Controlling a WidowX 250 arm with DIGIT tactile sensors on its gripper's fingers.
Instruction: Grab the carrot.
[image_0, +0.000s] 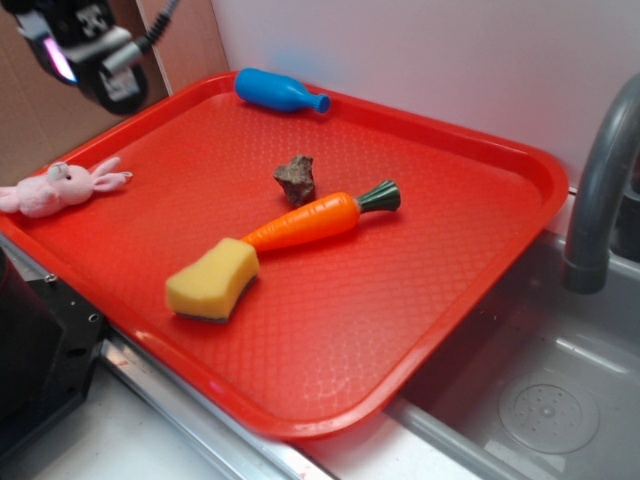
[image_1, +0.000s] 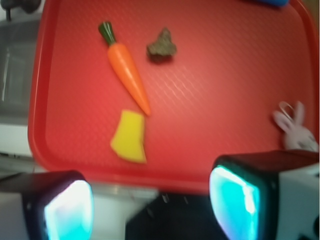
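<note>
Showing faucet (image_0: 600, 190) both exterior and wrist | carrot (image_0: 303, 224) tip touching sponge (image_0: 212, 281)

Bright even light, soft shadows; wrist view blurred throughout.

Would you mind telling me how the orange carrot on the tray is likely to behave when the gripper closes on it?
The carrot looks like glossy moulded plastic, so it is probably stiff and fairly light, but slippery. Its round, tapered body may squirt out of a pinch towards the thin end, which sits by the yellow sponge. Lying flat on the red tray, it may roll if nudged.
</note>
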